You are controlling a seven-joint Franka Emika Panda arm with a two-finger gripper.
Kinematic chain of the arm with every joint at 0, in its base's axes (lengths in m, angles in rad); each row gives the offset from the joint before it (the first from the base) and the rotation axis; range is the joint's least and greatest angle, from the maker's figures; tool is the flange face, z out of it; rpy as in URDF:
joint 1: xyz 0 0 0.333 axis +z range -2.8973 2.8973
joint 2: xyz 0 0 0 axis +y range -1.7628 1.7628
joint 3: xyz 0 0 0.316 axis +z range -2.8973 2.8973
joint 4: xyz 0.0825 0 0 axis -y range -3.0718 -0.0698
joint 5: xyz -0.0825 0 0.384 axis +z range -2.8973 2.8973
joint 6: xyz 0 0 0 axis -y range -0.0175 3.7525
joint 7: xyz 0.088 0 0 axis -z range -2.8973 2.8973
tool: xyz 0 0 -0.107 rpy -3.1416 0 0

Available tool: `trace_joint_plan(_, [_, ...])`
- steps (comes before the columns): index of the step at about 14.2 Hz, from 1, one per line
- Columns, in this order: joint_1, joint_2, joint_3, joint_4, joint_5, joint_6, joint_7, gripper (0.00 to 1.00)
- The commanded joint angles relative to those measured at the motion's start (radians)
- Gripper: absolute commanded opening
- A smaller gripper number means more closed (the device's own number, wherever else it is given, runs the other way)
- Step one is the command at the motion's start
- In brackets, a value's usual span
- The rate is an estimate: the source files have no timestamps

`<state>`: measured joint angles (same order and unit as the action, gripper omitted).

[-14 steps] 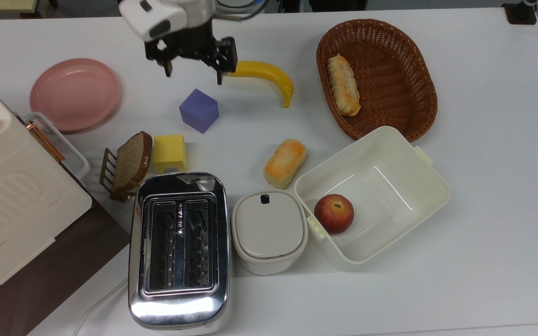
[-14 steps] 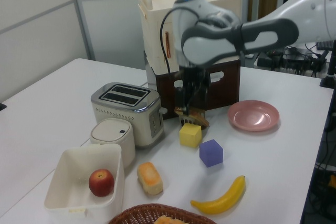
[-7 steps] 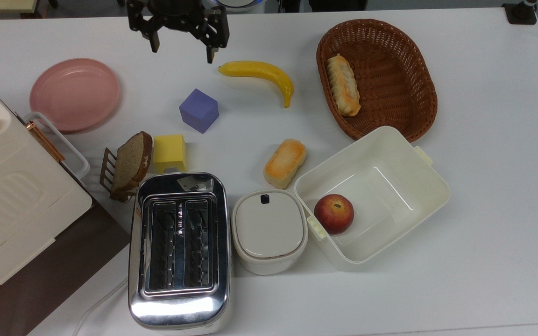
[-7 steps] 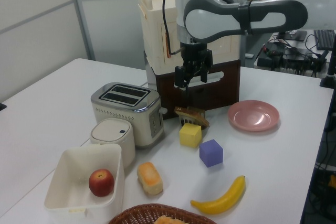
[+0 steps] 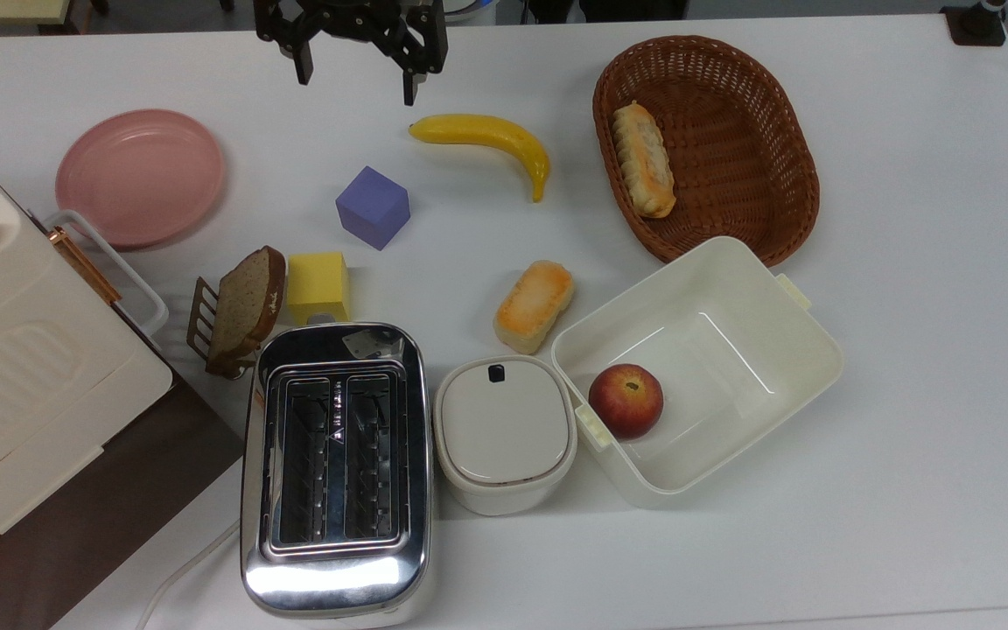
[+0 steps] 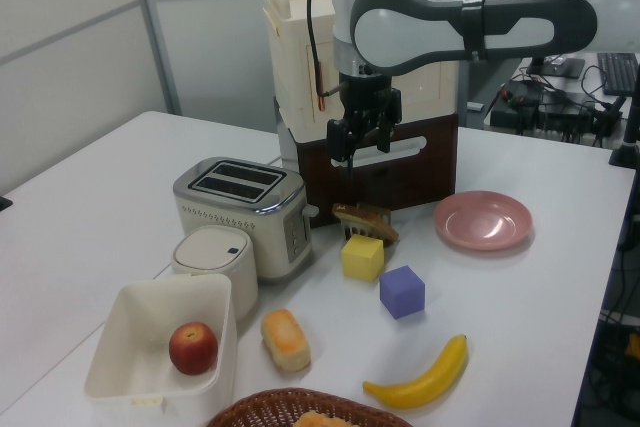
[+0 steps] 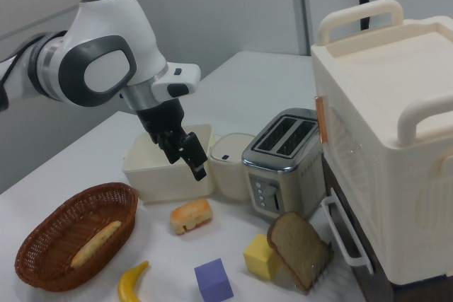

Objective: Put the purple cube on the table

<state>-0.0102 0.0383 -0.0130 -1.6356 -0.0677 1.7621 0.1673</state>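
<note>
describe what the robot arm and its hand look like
The arm is glossy white with rounded dark grey joint sections, and a black cable loops along it. A small blue light sits on one joint. The hand is black, with two slim dark fingers.

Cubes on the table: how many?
2. The purple cube sits on the bare table between the pink plate and the banana in the top view. The yellow cube sits beside the bread slice, just behind the toaster.
</note>
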Motion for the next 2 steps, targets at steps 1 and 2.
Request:
trace_joint_plan(1, [0.016,-0.017,-0.013,-0.004,0.011,-0.027,0.02,1.0])
trace_joint_plan(2, [0.016,-0.018,-0.013,-0.004,0.012,-0.027,0.02,1.0])
